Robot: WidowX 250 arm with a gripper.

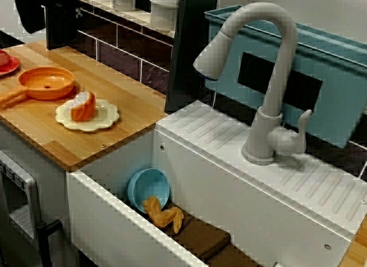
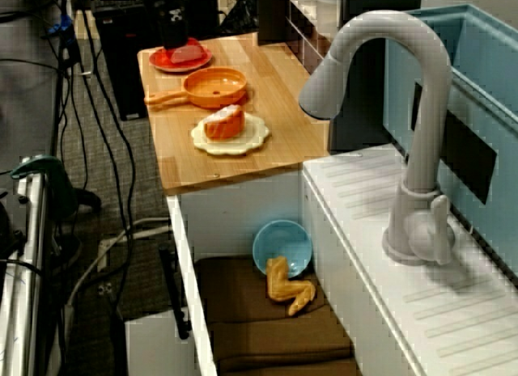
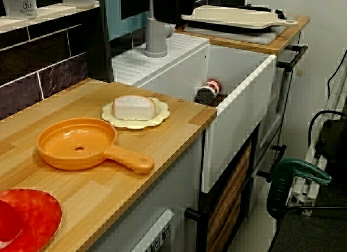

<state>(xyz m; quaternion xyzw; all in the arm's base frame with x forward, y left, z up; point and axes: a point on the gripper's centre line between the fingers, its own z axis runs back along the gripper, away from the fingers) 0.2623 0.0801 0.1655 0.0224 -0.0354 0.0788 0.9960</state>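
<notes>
Wood countertop (image 2: 283, 101) beside white sink (image 2: 235, 214) — tool (image 2: 174, 38) above counter near orange pan, opening unclear — floor cables (image 2: 105, 93).

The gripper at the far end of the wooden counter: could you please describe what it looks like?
The gripper is black and blocky. It is too dark and small to make out fingers or cables, and the picture's top edge cuts off everything above it.
</notes>
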